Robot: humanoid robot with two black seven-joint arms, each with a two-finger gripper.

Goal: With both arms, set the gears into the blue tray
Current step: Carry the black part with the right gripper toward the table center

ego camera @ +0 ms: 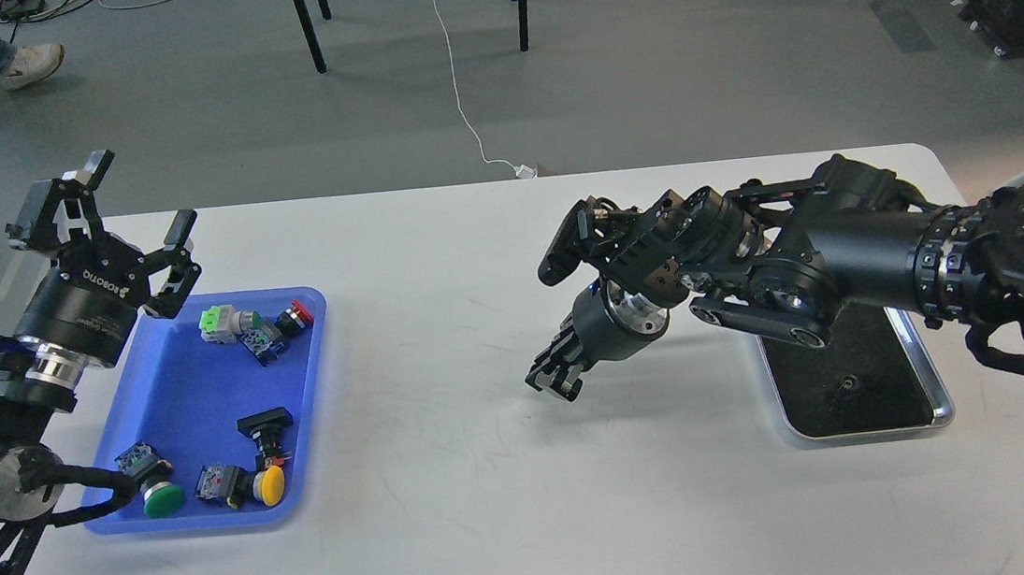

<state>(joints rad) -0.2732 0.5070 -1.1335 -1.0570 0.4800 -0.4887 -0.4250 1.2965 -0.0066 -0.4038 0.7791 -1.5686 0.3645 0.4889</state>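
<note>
The blue tray [180, 399] lies at the table's left and holds several coloured push-button switches. No gear shows in it. One tiny black gear [848, 382] rests in the silver-rimmed metal tray [942, 406] at the right. My left gripper [139, 197] hangs open above the blue tray's far left corner, nothing between its fingers. My right gripper [552, 383] points down-left over the bare table middle, a little above the surface. Its dark fingers are drawn together. Whether a gear sits between them is hidden.
A black flat-headed switch [264, 424] and yellow [270, 485], green [162, 500] and red [294, 316] capped switches lie in the blue tray. The right arm's thick links [846, 246] cover the metal tray's far end. White tabletop separates the two trays.
</note>
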